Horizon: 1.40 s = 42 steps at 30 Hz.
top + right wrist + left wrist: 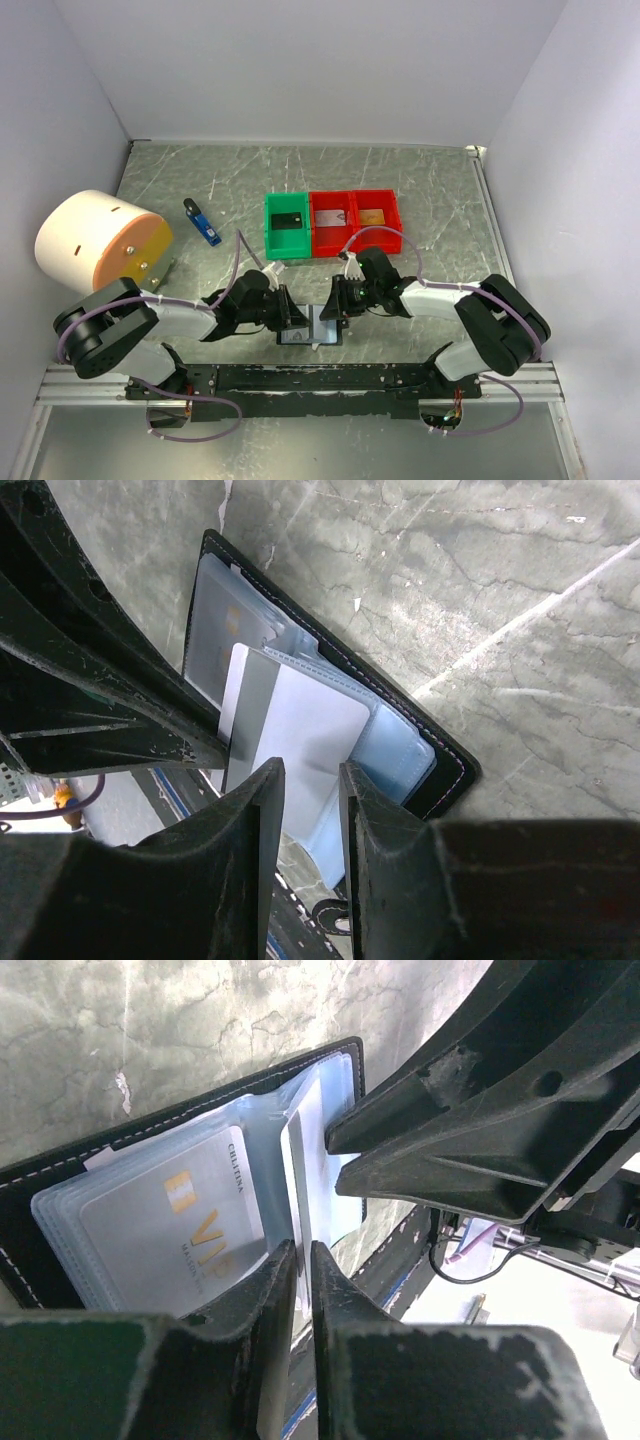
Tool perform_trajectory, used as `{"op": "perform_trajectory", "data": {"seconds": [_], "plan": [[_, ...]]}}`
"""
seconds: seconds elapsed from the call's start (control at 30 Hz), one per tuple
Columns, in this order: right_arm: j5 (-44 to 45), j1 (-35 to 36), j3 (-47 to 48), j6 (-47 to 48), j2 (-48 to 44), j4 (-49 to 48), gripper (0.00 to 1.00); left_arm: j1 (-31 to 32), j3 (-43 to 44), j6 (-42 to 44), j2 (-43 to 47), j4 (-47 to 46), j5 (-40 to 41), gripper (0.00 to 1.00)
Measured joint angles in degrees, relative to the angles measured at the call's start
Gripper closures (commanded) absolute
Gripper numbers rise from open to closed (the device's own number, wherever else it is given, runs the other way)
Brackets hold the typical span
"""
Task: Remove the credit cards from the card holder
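Striped card juts from holder, long axis vertical in right wrist view; left gripper pinches its edge, right gripper gapes over it

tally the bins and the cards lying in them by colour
green bin: 1
red bins: 2
black card: 1
grey card: 1
orange-gold card: 1
total: 6
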<state>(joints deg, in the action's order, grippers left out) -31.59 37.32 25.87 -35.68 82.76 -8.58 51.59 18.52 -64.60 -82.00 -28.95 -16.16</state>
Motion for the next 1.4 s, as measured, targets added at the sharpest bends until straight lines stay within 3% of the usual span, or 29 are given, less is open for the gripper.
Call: {"op": "perform_trajectory", "data": {"seconds": [0.3,0.77,1.1,1.4], "plan": [[0.00,0.00,0.28,0.02,0.26,0.17,0.70,0.00,-1.68,-1.64,0.57,-2.05,0.00,0.90],[0.33,0.04,0.76,0.39,-0.02,1.25,0.70,0.00,-1.31,-0.04,5.95,4.83,1.84,0.88],[2.14,0.20,0.70,-1.01,-7.67,1.44,0.65,0.00,-1.22,0.33,5.31,4.76,1.81,0.86],[-0.92,0.42,0.09,-1.95,1.38,-3.34,0.65,0.00,-1.20,0.33,5.03,4.46,1.79,0.74]]}}
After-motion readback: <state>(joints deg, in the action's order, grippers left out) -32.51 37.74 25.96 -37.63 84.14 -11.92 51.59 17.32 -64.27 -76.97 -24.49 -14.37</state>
